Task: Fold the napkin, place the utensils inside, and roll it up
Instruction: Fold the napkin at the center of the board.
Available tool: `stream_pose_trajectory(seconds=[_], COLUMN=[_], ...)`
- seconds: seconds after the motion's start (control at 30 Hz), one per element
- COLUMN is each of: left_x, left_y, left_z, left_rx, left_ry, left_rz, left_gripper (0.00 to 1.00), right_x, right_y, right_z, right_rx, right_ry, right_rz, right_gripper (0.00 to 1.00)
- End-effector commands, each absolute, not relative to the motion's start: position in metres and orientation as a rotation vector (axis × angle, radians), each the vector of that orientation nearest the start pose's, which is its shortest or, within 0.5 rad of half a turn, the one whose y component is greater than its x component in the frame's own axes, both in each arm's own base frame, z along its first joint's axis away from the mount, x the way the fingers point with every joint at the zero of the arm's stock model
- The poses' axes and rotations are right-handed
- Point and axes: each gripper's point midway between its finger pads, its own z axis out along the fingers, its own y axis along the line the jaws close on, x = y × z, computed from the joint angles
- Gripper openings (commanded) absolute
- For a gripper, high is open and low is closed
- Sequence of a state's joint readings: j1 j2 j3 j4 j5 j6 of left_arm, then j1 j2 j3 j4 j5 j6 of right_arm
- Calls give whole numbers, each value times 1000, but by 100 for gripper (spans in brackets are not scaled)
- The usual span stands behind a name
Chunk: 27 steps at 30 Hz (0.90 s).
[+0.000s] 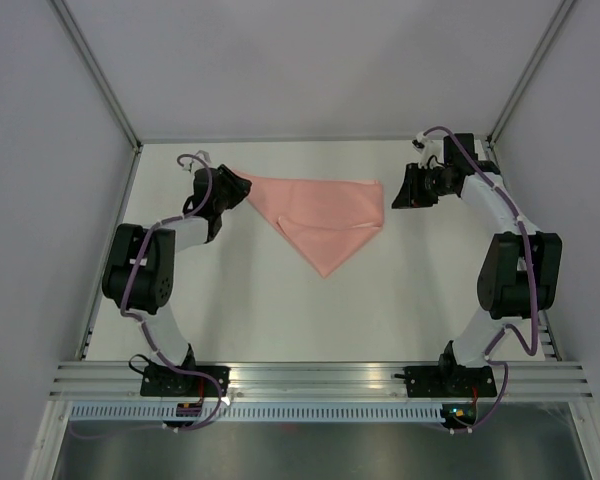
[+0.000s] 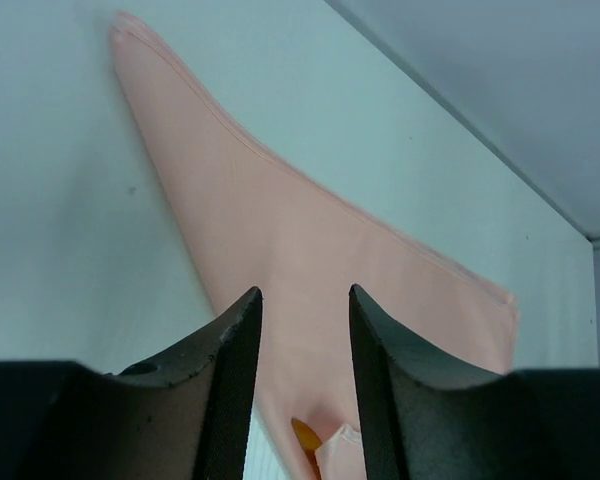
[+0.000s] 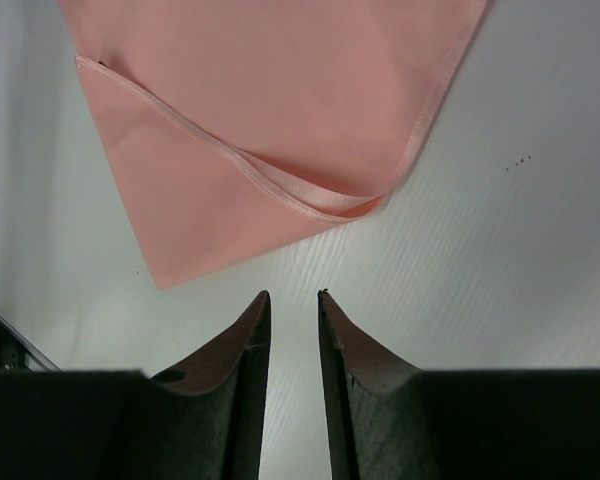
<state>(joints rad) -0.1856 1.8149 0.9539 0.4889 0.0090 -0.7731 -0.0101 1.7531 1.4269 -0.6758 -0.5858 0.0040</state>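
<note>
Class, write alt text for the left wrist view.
A pink napkin folded into a triangle lies on a white table. The open left gripper is over its left part, and an orange tip shows by the folded flap's corner.

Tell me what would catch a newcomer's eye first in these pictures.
The pink napkin, folded into a triangle, lies toward the far middle of the white table. The left fingers stand apart near its left corner, and an orange tip shows farther along the cloth's edge. The right fingers stand apart just off its right corner, holding nothing.
</note>
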Motion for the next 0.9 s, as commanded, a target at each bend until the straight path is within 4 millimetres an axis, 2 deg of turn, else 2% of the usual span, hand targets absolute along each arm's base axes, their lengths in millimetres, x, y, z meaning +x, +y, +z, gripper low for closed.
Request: stream_pose_trajectory(seconds=[0.0, 0.03, 0.07, 0.1, 0.13, 0.2, 0.27, 0.3, 0.33, 0.47, 0.53, 0.57, 0.6, 0.67, 0.7, 0.87], left_x=[505, 515, 520, 520, 534, 542, 552, 560, 559, 570, 579, 578, 585, 583, 588, 591], left_y=[-80, -77, -71, -69, -65, -63, -61, -60, -59, -58, -59, -58, -58, -56, -54, -53], left_z=[87, 96, 94, 74, 87, 76, 79, 87, 74, 63, 67, 57, 62, 49, 53, 47], left_rx=[-741, -731, -733, -741, -722, -711, -702, -701, -711, -727, -727, -736, -734, -753, -745, -741], left_ry=[1969, 1955, 1966, 2034, 2019, 2058, 2066, 2052, 2086, 2128, 2116, 2144, 2135, 2172, 2162, 2177], left_rz=[-456, -440, -424, -393, -392, -385, -381, -379, -363, -352, -359, -345, -347, -313, -309, -294], left_gripper=[47, 48, 48, 49, 49, 49, 49, 50, 50, 50, 50, 50, 50, 50, 50, 49], right_x=[392, 391, 389, 388, 388, 387, 387, 386, 386, 386, 386, 387, 386, 386, 385, 386], right_y=[108, 111, 114, 117, 118, 118, 118, 118, 118, 121, 120, 120, 120, 120, 120, 120], right_z=[152, 150, 147, 147, 146, 144, 144, 144, 144, 143, 143, 144, 144, 143, 144, 145], right_rx=[-292, -304, -313, -323, -322, -331, -337, -337, -338, -337, -338, -339, -341, -344, -343, -350], right_ry=[2474, 2478, 2482, 2480, 2481, 2480, 2476, 2476, 2475, 2475, 2474, 2473, 2472, 2473, 2473, 2466], right_rz=[719, 717, 718, 723, 727, 726, 723, 726, 727, 747, 747, 746, 746, 745, 744, 737], right_gripper=[32, 32, 32, 32, 32, 32, 32, 32, 32, 33, 32, 33, 33, 33, 33, 33])
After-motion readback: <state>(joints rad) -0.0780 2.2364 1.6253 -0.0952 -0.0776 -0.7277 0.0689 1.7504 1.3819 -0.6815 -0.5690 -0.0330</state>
